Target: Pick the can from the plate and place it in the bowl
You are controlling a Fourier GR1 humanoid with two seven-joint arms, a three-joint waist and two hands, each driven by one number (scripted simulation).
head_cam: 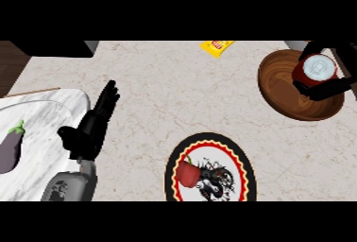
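While the pale speckled bench (160,90) fills most of the head view, a white marble slab (49,142) lies along its left edge, carrying a purple eggplant (8,151) with a green stem. At far right sits a dark wooden bowl (286,101), and near centre, at the lower edge, a round plate (241,163) with a black rim, a red and yellow ring and a dark printed design. A red pepper (187,174) rests on the left part of that plate.

Coming in from the lower left, the left hand (90,130) is held above the bench just beside the slab, its fingers (108,97) straight, close together and pointing far, holding nothing.

Over the bowl, the right hand (327,87) has black fingers curled round the red can (317,68), whose silver top faces up. The can is inside the bowl's outline, toward its far right side; whether it touches the bowl's floor cannot be told.

At the far edge, left of the bowl, lies a small yellow packet (217,47).
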